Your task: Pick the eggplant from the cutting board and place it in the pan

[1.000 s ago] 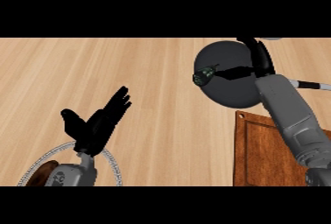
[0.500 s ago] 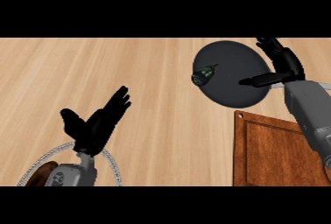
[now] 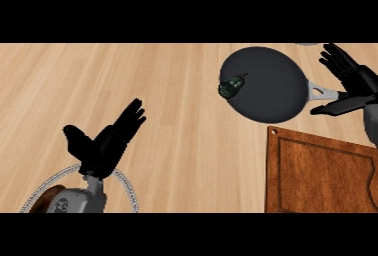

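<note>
Lying inside the pan [image 3: 277, 95], the eggplant [image 3: 232, 86] is well apart from the right hand [image 3: 354, 82], fingers [image 3: 336, 57] spread.

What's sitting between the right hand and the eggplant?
Head view: only the dark base of the pan and its grey handle lie between the right hand and the eggplant, sitting by the left rim.

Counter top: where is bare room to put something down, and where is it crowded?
The widest bare counter stretch lies between the left robot hand and the pan, up to the far left. The cutting board also shows bare wood. Upper right is crowded: the eggplant lies at the pan's left rim, the right robot hand beside its handle.
</note>
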`<state>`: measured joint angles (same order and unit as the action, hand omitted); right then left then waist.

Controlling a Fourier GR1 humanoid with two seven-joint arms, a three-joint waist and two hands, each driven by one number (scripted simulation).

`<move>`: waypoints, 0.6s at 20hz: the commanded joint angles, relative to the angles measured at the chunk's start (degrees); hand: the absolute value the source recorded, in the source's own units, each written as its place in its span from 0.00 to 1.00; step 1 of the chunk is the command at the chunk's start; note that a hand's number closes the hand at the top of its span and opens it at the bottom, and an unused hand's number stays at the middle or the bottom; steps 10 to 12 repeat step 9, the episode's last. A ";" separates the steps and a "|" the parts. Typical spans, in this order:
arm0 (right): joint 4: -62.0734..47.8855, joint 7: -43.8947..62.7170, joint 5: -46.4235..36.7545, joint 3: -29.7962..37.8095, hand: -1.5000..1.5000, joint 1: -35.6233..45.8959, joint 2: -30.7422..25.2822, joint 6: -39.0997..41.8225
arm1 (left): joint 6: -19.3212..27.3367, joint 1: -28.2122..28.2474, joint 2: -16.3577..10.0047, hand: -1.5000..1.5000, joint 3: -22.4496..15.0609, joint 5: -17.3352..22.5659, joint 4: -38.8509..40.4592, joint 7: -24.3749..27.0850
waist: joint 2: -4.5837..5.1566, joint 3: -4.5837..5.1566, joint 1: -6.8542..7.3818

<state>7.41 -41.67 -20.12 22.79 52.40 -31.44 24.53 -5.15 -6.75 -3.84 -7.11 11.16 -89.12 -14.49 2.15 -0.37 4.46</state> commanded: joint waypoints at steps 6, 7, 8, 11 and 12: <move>1.40 -6.91 -0.99 -1.58 0.00 -4.42 -3.24 8.76 | -0.24 0.19 -0.17 0.50 1.17 0.07 1.14 1.66 | -0.24 -0.01 -0.71; 1.52 -6.22 -0.74 -1.43 0.00 -3.43 -2.80 8.50 | -0.84 -0.50 -0.60 0.50 0.68 0.29 1.00 -0.10 | -0.18 -0.04 -0.46; 1.48 -5.92 -0.41 -1.22 0.00 -3.66 -4.97 10.70 | -1.89 3.82 -0.83 0.50 0.70 1.02 -0.79 2.17 | -0.57 0.03 -0.38; 1.84 -7.74 -1.00 -1.98 0.00 -5.37 -2.24 8.73 | 0.17 2.72 0.39 0.50 -0.42 -1.31 0.49 2.23 | -0.51 0.00 -0.79; 1.84 -7.74 -1.00 -1.98 0.00 -5.37 -2.24 8.73 | 0.17 2.72 0.39 0.50 -0.42 -1.31 0.49 2.23 | -0.51 0.00 -0.79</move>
